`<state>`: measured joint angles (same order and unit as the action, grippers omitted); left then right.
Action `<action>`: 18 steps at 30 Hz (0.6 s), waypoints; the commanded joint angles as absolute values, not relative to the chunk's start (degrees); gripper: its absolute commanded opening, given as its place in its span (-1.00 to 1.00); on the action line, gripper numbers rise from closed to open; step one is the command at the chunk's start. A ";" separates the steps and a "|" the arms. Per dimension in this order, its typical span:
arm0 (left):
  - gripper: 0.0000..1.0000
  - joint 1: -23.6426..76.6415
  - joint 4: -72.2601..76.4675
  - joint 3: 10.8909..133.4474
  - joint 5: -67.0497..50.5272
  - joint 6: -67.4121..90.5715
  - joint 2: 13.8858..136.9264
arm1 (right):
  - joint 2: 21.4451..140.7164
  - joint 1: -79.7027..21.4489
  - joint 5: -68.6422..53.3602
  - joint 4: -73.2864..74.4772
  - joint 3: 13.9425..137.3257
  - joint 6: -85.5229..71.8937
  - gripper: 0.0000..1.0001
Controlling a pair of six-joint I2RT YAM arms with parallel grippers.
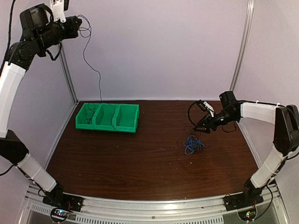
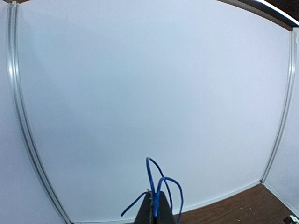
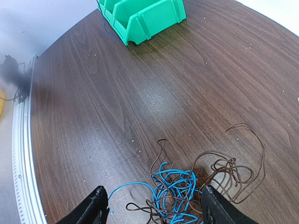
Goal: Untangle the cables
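Note:
My left gripper (image 1: 76, 24) is raised high at the far left, shut on a thin blue cable (image 2: 151, 173); its jaws (image 2: 156, 207) pinch the cable's loops. In the top view the cable (image 1: 88, 63) hangs from that gripper down the back wall into the green bin (image 1: 126, 126). A tangle of light blue and brown cables (image 1: 192, 143) lies on the table at the right. My right gripper (image 1: 203, 127) hovers just behind it, open and empty. In the right wrist view the tangle (image 3: 182, 186) lies between and in front of the spread jaws (image 3: 152, 207).
The green bin has three compartments and stands at the back left, seen also in the right wrist view (image 3: 140, 18). Dark wood table (image 1: 140, 163) runs to a metal rail at the near edge. White walls enclose the back and sides.

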<state>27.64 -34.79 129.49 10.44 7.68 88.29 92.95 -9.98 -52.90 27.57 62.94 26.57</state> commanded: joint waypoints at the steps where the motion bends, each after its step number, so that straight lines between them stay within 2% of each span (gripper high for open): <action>1: -1.00 25.54 -31.57 133.89 20.74 -0.33 88.90 | 93.70 -9.84 -54.78 26.76 62.22 26.32 0.38; 10: -1.00 21.27 -22.42 139.98 17.56 -0.64 91.92 | 94.65 -9.85 -55.39 27.26 62.40 26.28 0.39; 18: -1.00 21.08 -11.37 140.51 22.23 -9.31 93.35 | 94.67 -9.84 -54.49 27.34 62.14 26.46 0.39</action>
<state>21.41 -21.19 139.26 19.46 -2.94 92.27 94.56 -9.98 -54.13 27.55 62.61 26.57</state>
